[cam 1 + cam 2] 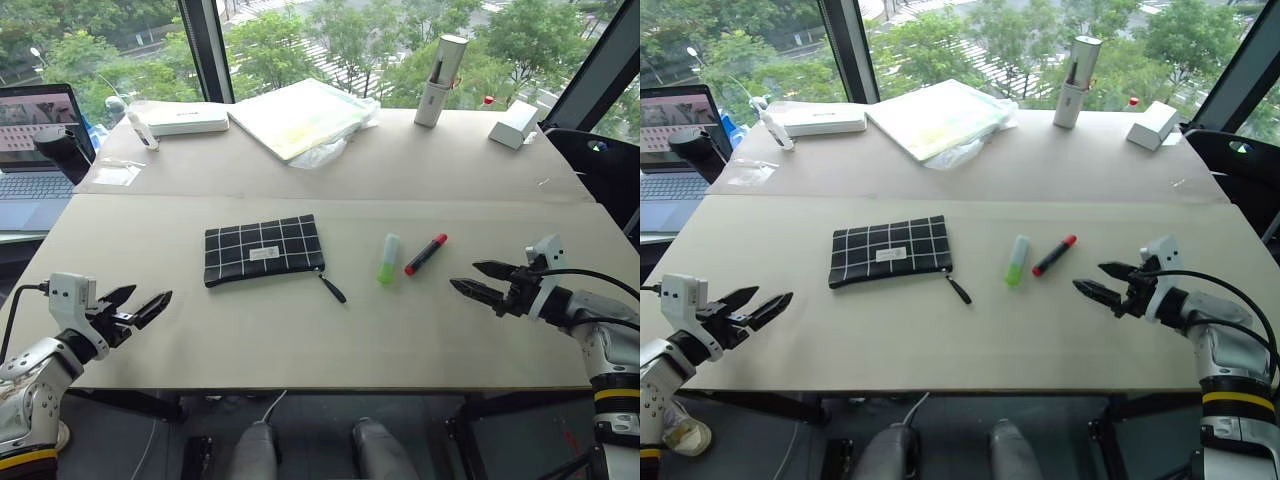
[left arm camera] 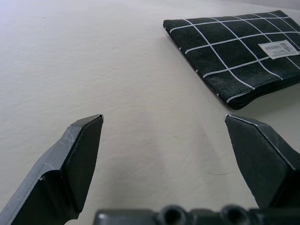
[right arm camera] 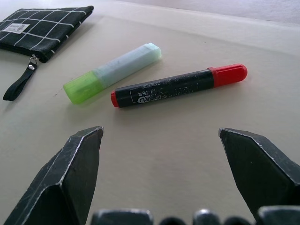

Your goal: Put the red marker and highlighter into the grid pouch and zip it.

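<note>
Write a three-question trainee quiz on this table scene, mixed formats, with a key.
1. True or false: the red marker already lies inside the grid pouch.
2. Which item lies nearest the right gripper?
A. the highlighter
B. the red marker
C. the grid pouch
3. Fill in: both the left gripper and the right gripper have their jaws ____.

Key:
1. False; it lies on the table, beside the highlighter.
2. B
3. open
</note>
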You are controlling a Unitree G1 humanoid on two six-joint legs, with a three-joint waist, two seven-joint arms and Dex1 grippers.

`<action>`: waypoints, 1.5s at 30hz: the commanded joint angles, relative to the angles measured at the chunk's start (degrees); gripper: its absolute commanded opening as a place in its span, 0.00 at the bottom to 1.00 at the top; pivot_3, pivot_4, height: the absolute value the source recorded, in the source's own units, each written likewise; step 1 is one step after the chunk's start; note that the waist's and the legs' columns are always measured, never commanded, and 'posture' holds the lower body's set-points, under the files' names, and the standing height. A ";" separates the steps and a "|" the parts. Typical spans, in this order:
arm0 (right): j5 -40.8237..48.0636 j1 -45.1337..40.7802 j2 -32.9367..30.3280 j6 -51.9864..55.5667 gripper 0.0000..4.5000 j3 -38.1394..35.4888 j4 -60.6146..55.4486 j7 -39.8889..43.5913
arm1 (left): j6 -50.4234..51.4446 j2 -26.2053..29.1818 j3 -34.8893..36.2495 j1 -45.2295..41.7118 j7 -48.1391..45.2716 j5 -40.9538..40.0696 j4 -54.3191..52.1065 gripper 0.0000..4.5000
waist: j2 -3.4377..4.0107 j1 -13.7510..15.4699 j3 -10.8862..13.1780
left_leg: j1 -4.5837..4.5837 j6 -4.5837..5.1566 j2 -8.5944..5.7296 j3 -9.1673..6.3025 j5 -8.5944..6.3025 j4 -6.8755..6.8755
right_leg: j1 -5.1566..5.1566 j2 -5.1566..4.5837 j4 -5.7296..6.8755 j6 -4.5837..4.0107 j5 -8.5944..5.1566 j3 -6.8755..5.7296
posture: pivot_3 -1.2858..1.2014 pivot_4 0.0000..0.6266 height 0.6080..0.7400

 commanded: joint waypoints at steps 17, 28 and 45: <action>8.44 -1.45 -1.27 4.82 0.32 -4.11 -8.39 3.30 | -32.97 8.03 -10.32 -6.63 -21.83 13.99 15.69 1.00 | 0.00 0.19 0.00 | -0.01 0.00 0.00 0.00 0.00 0.00 | -0.01 0.00 0.00 -0.03 -0.02 -0.02 | 0.52 0.24 1.00; 5.67 -12.51 6.54 9.51 0.01 7.97 -18.13 -2.87 | -46.16 9.20 -20.13 -16.22 -24.63 22.73 25.99 1.00 | 0.01 -0.16 0.00 | -0.03 0.01 0.10 0.00 0.00 -0.02 | -0.07 0.11 0.07 -0.07 -0.03 -0.02 | 0.52 0.24 1.00; -17.39 -27.68 26.34 2.48 0.01 26.70 3.33 -18.05 | -64.11 7.03 -26.92 -25.99 -15.56 30.98 42.53 1.00 | 0.08 0.74 -0.03 | -0.10 -0.03 0.13 0.00 0.07 0.04 | -0.15 0.03 0.34 -0.17 -0.05 -0.33 | 0.52 0.24 1.00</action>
